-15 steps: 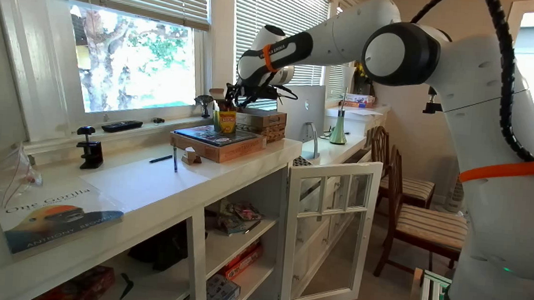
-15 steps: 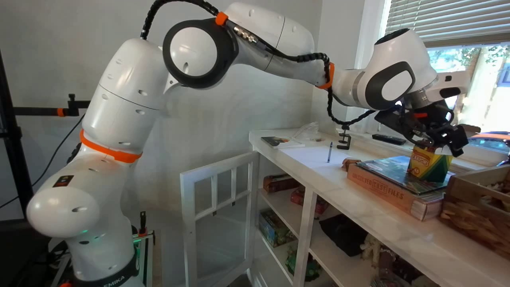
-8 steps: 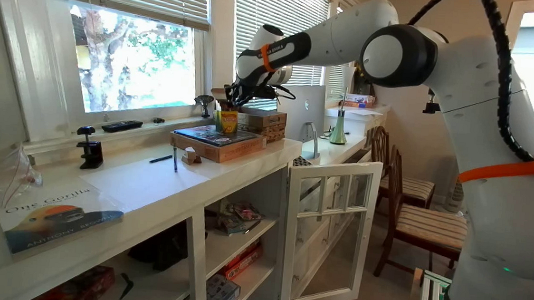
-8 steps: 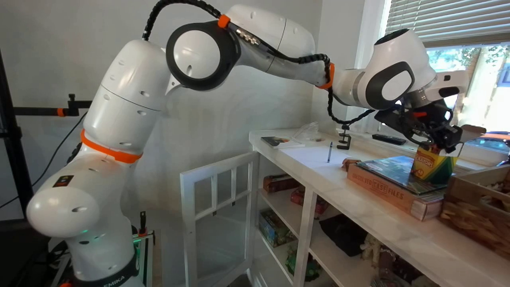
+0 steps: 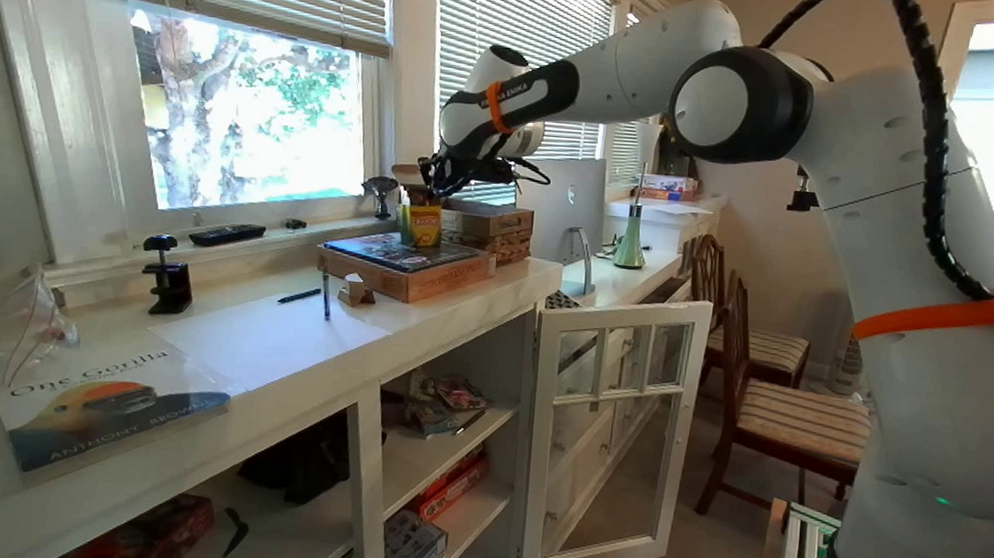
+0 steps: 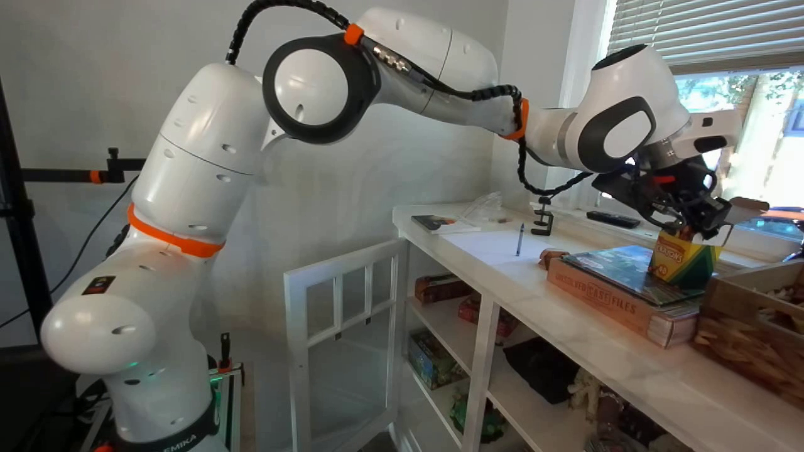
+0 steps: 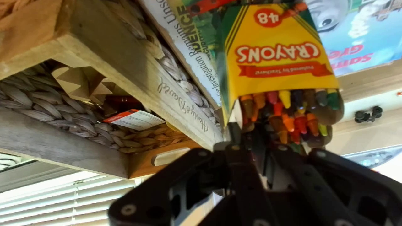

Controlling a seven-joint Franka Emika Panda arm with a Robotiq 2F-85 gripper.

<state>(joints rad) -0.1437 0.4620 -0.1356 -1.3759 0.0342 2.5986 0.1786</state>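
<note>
Gripper at the mouth of the crayon box, fingers close together; cannot tell whether they pinch anything. Wrist view: crayon box at 12 o'clock from the gripper, basket at 10. Crayon box stands on a book, book on a game, game on the bench. In an exterior view, pen upright at its 9 o'clock, clamp nearer 10.

White arm, orange straps
</note>
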